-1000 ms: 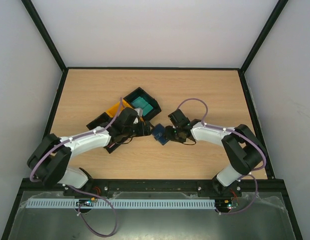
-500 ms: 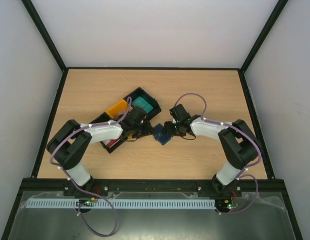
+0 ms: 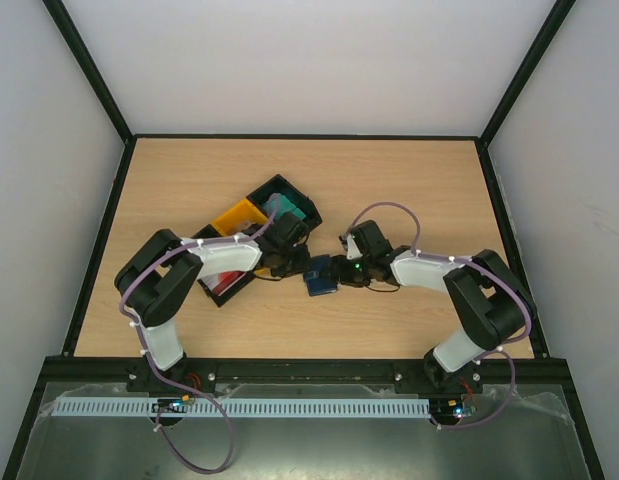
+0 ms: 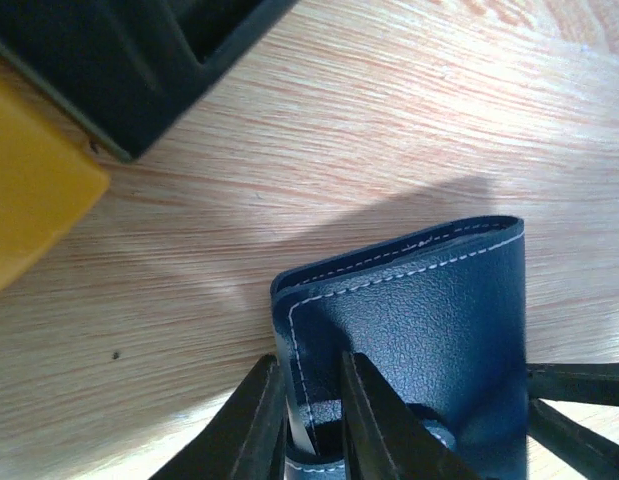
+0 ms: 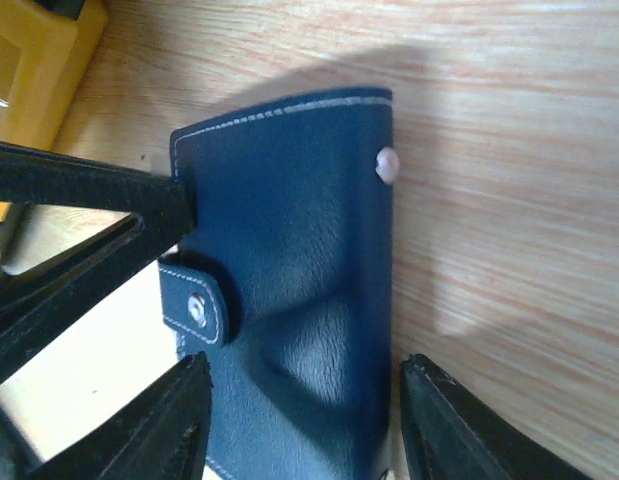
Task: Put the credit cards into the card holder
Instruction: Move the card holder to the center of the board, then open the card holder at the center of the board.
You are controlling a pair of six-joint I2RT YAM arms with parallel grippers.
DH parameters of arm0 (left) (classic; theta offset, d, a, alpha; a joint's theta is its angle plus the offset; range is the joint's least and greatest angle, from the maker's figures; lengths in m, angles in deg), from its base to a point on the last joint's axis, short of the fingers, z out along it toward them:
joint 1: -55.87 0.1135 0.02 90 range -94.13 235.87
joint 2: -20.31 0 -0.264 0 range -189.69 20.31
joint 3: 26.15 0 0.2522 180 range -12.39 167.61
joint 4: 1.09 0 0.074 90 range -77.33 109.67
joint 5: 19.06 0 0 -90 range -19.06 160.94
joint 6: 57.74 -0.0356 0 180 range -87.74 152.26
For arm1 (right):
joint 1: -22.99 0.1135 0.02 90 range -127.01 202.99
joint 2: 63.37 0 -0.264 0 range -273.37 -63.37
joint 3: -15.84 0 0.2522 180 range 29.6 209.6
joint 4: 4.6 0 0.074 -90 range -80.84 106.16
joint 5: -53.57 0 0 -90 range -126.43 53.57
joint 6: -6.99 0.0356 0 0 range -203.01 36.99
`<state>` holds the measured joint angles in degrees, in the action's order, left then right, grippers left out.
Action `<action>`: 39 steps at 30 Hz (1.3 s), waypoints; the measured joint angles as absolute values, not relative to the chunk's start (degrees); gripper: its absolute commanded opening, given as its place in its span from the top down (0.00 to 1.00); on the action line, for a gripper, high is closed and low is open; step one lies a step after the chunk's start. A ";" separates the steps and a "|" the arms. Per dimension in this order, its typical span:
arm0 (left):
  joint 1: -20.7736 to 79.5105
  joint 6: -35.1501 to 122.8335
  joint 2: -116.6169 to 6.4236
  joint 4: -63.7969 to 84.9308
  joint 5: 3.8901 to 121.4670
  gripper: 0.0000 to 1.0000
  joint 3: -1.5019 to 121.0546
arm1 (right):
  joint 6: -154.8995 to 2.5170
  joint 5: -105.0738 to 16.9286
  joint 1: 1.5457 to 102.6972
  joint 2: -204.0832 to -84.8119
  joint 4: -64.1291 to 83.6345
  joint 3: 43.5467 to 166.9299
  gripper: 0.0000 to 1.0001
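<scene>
The navy card holder lies folded on the wood between my two grippers. In the left wrist view the card holder fills the lower right. My left gripper is shut on its near edge flap, where a thin pale edge shows in the fold. From above, the left gripper meets the holder's left side. My right gripper stands open astride the card holder, one finger at each long side. Its clasp tab lies flat. Red-and-white credit cards lie in a black tray under the left arm.
A black tray with a teal insert and a yellow tray sit just behind the left gripper. A corner of that black tray and the yellow tray lie close to the holder.
My left arm has reached right to the card holder and its jaws have closed from wide to narrow on the holder's edge. The right gripper shifted slightly and narrowed a little.
</scene>
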<state>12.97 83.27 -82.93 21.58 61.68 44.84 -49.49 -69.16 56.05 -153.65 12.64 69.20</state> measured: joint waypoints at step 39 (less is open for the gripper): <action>13.56 80.42 -82.91 24.22 62.56 0.87 45.01 | -27.76 -84.79 53.87 -158.65 -16.58 60.98 0.97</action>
<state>13.56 80.42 -82.91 24.22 62.56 45.01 -27.76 -84.79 53.87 -158.65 -16.58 60.98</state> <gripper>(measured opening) 0.131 0.154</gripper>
